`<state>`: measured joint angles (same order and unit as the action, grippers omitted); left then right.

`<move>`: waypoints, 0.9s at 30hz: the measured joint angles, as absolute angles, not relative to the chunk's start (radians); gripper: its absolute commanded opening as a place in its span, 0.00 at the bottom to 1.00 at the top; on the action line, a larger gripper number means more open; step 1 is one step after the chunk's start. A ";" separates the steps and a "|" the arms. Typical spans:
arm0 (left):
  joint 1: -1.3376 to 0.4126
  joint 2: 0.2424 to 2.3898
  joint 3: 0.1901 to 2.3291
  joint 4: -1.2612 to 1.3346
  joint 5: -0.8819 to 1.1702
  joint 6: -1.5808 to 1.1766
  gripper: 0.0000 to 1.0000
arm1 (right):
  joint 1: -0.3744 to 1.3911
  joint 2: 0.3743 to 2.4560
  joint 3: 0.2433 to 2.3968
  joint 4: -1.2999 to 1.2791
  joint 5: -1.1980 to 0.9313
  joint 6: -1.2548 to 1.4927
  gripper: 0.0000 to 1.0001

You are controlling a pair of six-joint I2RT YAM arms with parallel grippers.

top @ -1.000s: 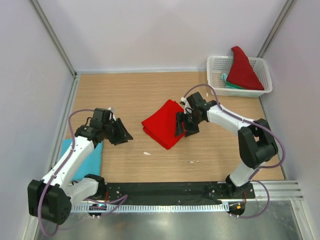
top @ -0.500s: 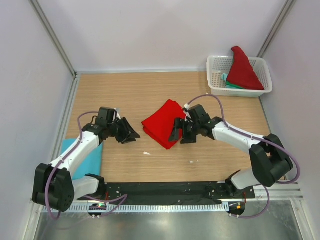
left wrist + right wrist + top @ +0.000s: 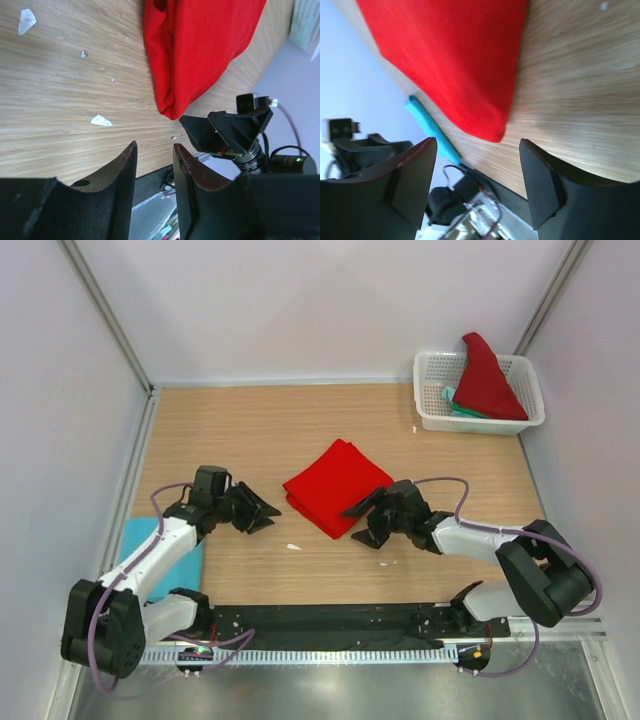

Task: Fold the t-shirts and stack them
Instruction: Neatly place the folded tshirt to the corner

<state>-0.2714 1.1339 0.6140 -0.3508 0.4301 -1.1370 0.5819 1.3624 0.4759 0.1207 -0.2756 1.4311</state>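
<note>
A folded bright red t-shirt [image 3: 335,485] lies in the middle of the wooden table. It also shows in the left wrist view [image 3: 200,45] and the right wrist view [image 3: 455,60]. My right gripper [image 3: 350,528] is open and empty, low over the table just off the shirt's near right corner [image 3: 477,145]. My left gripper [image 3: 268,518] is open and empty, a little left of the shirt and pointing at it [image 3: 155,147]. A folded light blue t-shirt [image 3: 165,560] lies at the near left, partly under my left arm. More shirts, one red [image 3: 487,380] and one teal [image 3: 455,405], sit in the basket.
A white lattice basket [image 3: 432,390] stands at the back right corner. Small white scraps [image 3: 293,546] lie on the wood near the shirt. Grey walls close in the table on the left, back and right. A black rail [image 3: 330,618] runs along the near edge.
My right gripper has come off the red shirt's right edge and dropped toward the near side. My left gripper has moved slightly right toward the shirt and its jaws have widened a little.
</note>
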 measured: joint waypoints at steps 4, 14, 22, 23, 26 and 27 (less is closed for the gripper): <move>-0.271 1.053 0.573 -0.340 0.403 -1.220 0.38 | 0.616 1.371 0.448 0.212 -0.229 1.560 0.68; -0.271 1.054 0.565 -0.311 0.400 -1.302 0.38 | 0.675 1.411 0.387 0.286 -0.128 1.704 0.66; -0.271 1.063 0.565 -0.292 0.401 -1.314 0.40 | 0.681 1.573 0.381 0.559 -0.128 1.715 0.45; -0.271 1.063 0.565 -0.289 0.401 -1.319 0.42 | 0.684 1.592 0.377 0.575 -0.130 1.720 0.41; -0.271 1.063 0.563 -0.278 0.401 -1.333 0.49 | 0.688 1.595 0.376 0.568 -0.125 1.720 0.20; -0.271 1.064 0.558 -0.266 0.402 -1.339 0.53 | 0.688 1.593 0.382 0.551 -0.125 1.714 0.13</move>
